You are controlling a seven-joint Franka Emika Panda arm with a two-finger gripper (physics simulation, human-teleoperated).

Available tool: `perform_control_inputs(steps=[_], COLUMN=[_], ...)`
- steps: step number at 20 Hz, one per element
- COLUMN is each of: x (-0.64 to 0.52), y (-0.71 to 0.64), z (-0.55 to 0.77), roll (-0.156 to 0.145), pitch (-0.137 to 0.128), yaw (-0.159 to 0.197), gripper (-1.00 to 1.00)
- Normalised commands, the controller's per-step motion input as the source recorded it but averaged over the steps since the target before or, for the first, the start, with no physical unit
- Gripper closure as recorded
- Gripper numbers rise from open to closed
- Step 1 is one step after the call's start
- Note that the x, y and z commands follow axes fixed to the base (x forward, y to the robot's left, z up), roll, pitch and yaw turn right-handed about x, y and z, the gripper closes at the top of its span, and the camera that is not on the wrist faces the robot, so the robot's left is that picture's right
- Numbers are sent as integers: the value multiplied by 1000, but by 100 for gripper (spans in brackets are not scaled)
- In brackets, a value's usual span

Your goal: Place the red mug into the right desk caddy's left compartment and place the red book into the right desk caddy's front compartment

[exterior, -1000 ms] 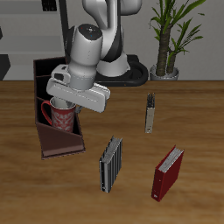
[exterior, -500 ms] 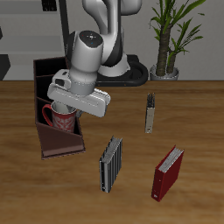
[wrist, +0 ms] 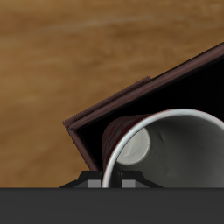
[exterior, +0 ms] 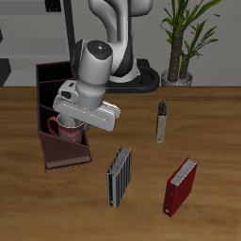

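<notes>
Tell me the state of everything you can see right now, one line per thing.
red mug: upright inside the right desk caddy, partly hidden by the arm.
right desk caddy: on the table, holding the mug.
red book: standing on the table, not in the caddy.
grey striped book: standing on the table.
small dark book: standing upright.
gripper: over the mug; open or shut unclear.

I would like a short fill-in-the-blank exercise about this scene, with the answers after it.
1. The red mug sits inside the right desk ____.
2. The red book stands on the ____, outside the right desk caddy.
3. The grey striped book stands between the caddy and the ____ book.

Answers: caddy; table; red
</notes>
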Motion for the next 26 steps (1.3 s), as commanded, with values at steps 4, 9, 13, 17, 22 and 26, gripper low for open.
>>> perform_control_inputs(steps=[4, 9, 13, 17, 22, 26], x=[49, 31, 16, 40, 29, -11], y=[0, -30, 29, -62, -161, -75], z=[-140, -136, -277, -238, 50, 157], roll=[9, -18, -10, -17, -66, -21], pitch=[18, 6, 26, 36, 0, -14], yaw=[-15, 2, 34, 14, -16, -27], gripper=[100, 100, 100, 100, -100, -100])
